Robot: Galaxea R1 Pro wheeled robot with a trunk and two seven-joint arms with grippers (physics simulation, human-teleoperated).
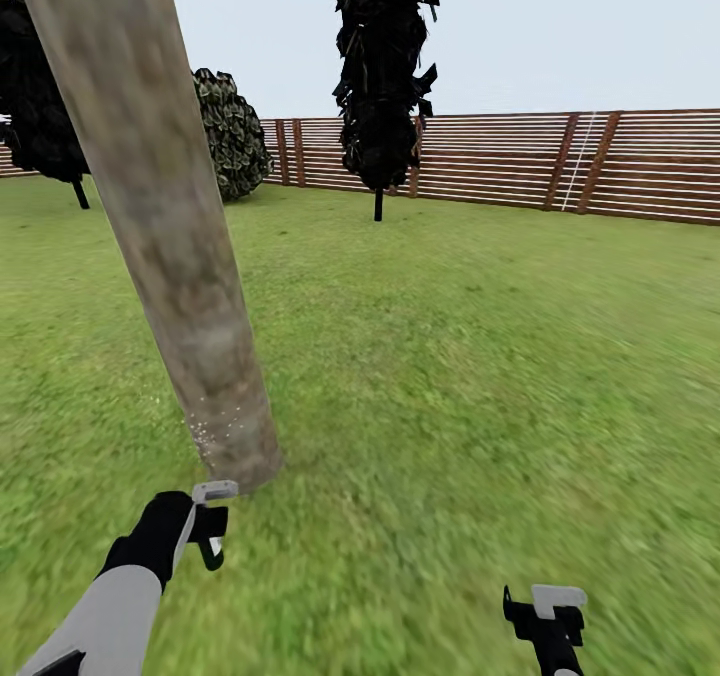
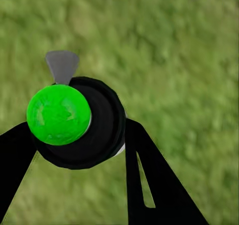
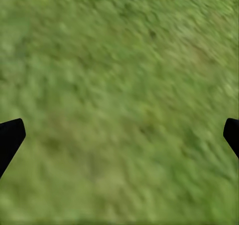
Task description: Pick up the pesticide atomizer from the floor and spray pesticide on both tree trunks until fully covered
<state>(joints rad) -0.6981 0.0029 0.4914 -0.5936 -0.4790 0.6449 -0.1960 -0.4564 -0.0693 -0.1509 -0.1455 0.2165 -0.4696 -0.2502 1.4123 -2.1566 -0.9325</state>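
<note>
One lawn [image 1: 480, 376], ringed by a slatted fence [image 1: 520, 161]. One thick mottled tree trunk [image 1: 165, 226] leans close, white specks near its base. Two dark columnar trees [image 1: 385, 66] stand behind. The left gripper [image 2: 82, 135] has its fingers [image 2: 149, 180] clamped around the one pesticide atomizer [image 2: 94, 122], just beside the trunk's foot. The right gripper [image 3: 119, 135] has its fingers spread wide, empty, over grass.

- Brown slat fence [image 1: 500, 161]: runs across the far side of the grass, w/ darker upright posts.
- Dark columnar tree [image 1: 382, 66]: thin stem, stands just in front of the fence, near its middle.
- Rounded bush w/ mottled grey-green leaves [image 1: 232, 134]: left of the columnar tree, close to the fence.
- 2nd dark thin-stemmed tree [image 1: 40, 106]: far left, near the fence's left end.
- Pale grey-blue sky [image 1: 560, 26] above the fence.
</note>
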